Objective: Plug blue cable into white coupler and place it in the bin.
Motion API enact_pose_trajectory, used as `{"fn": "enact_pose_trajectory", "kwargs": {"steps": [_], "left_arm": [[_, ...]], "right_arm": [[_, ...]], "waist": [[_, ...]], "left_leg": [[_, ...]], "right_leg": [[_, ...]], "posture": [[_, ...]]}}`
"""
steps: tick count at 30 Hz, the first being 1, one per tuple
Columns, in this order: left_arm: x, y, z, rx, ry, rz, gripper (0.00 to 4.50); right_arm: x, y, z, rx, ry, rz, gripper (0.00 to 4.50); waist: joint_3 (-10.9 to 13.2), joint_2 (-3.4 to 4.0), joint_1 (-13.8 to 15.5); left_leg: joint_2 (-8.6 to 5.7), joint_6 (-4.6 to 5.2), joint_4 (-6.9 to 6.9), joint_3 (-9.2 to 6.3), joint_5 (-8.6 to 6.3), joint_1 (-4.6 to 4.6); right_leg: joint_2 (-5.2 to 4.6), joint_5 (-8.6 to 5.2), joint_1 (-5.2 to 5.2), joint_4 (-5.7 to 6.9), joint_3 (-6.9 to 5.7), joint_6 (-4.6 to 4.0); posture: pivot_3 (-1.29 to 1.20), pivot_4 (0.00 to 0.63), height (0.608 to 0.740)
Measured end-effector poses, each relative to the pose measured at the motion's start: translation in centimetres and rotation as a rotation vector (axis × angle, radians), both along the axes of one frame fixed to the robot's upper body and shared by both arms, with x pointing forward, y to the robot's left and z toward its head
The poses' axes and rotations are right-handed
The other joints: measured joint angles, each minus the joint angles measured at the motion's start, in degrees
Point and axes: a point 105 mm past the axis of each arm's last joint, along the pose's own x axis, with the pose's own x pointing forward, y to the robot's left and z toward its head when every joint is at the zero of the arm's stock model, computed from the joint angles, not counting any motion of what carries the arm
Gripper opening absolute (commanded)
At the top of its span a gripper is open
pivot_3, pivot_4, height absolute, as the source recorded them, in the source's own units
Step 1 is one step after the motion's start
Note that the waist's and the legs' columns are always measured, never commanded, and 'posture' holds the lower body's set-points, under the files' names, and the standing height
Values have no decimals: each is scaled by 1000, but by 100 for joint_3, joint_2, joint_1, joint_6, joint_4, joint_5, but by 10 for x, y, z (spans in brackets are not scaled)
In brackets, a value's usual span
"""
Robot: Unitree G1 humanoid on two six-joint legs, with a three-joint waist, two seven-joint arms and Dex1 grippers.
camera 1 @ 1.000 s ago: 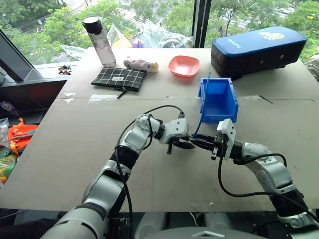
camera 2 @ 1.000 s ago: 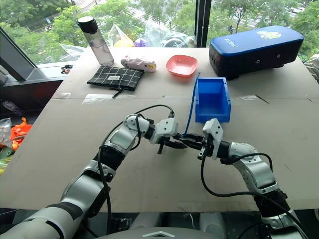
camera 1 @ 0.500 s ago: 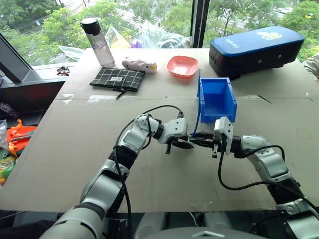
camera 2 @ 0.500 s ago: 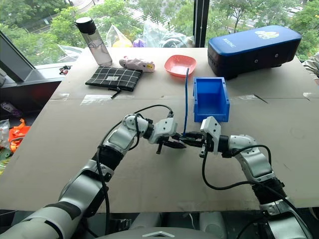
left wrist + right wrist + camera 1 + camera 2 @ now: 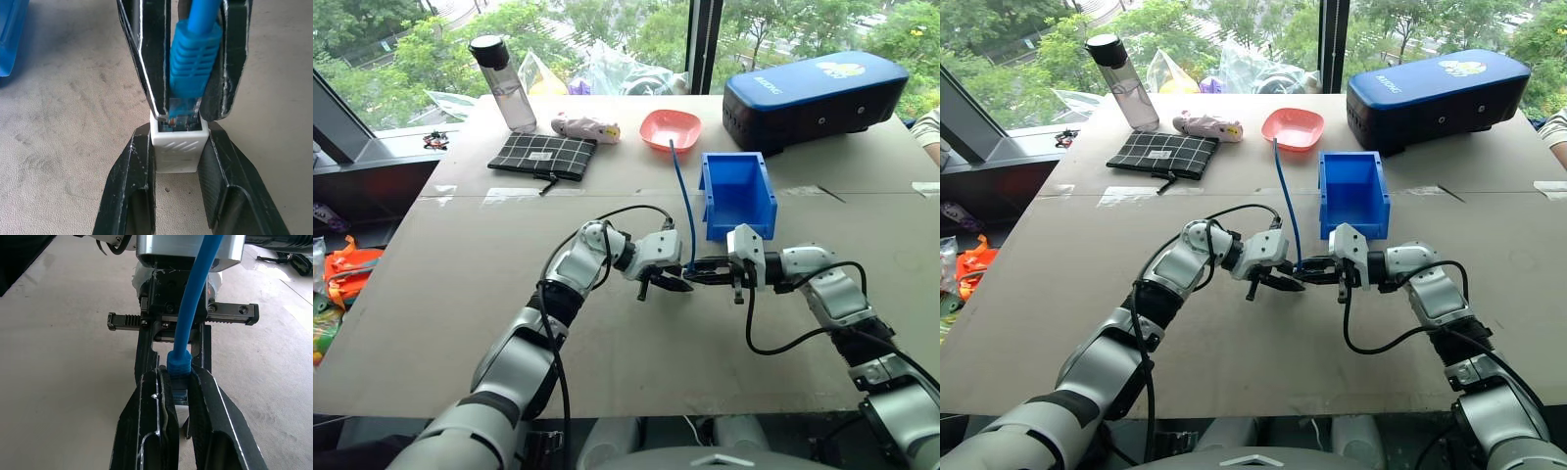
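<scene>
The white coupler (image 5: pixel 177 147) sits between the fingers of my left gripper (image 5: pixel 672 285), which is shut on it just above the table. My right gripper (image 5: pixel 701 272) faces it from the right, shut on the ribbed boot of the blue cable (image 5: pixel 193 63). The cable's clear plug (image 5: pixel 182 110) stands at the coupler's socket opening, partly inside. From the grip, the blue cable (image 5: pixel 686 201) rises in a curve, its free end in the air left of the bin (image 5: pixel 740 199). The bin stands just beyond both grippers. In the right wrist view my right gripper (image 5: pixel 179 374) clamps the boot.
Behind the bin are a coral-pink bowl (image 5: pixel 673 129) and a large dark-blue case (image 5: pixel 815 91). A checked cloth (image 5: pixel 545 155), a small toy (image 5: pixel 590 127) and a bottle (image 5: pixel 505 83) lie at the far left. A person's sleeve (image 5: pixel 926 127) shows at the right edge.
My right hand has rolled and shifted slightly away from me. The cable's free end swung from the bin's left wall over to the left. The left hand stayed still.
</scene>
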Motion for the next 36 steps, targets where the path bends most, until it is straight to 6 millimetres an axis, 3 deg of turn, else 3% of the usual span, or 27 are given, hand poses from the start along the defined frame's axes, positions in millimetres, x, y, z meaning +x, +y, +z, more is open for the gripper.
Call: {"fn": "enact_pose_trajectory", "kwargs": {"steps": [13,15,17,21,23,29,34,36], "left_arm": [[1,3,-3,18,9,8,570],[1,3,-3,18,9,8,1636],[0,-1,2,-2,-3,-6,2287],[1,0,26,-85,-25,30,4280],[-4,9,37,-158,-6,87,4405],[-29,40,49,-329,39,349,4405],[-47,52,78,-460,21,490,4405],[-54,55,83,-487,12,531,4405]], "right_arm": [[4,7,-7,-70,0,40,0],[3,7,-9,-47,6,25,0],[1,10,-11,-7,20,5,0],[-5,1,-5,93,75,-89,0],[-9,-10,3,127,110,-149,0],[4,-35,89,258,22,-339,0],[50,-49,139,239,52,-534,0],[69,-53,145,211,77,-598,0]], "waist": [[-71,1,-103],[-78,0,-102],[-83,6,-95],[-73,21,-88],[-67,30,-98],[-59,31,-83],[-52,34,8],[-53,32,53]], "left_leg": [[0,1,0,-10,-1,13],[0,1,0,-13,-1,12],[2,1,0,-14,-1,12],[8,1,-1,-18,-1,-3],[3,1,-6,-30,-1,-21],[-7,-1,-11,-52,-1,-40],[-9,7,-10,-39,-5,-39],[-7,0,-13,-39,-1,-39]], "right_leg": [[3,0,3,7,-2,0],[3,0,3,7,-3,0],[0,0,4,6,-3,0],[-4,0,-3,5,2,0],[-4,0,-33,5,16,0],[-1,5,-69,5,43,-5],[-2,14,-66,0,44,-20],[-1,13,-66,-5,41,-20]], "posture": [[0,150,736],[0,150,736],[0,150,736],[0,150,736],[0,150,736],[0,150,736],[0,150,736],[0,150,736]]}}
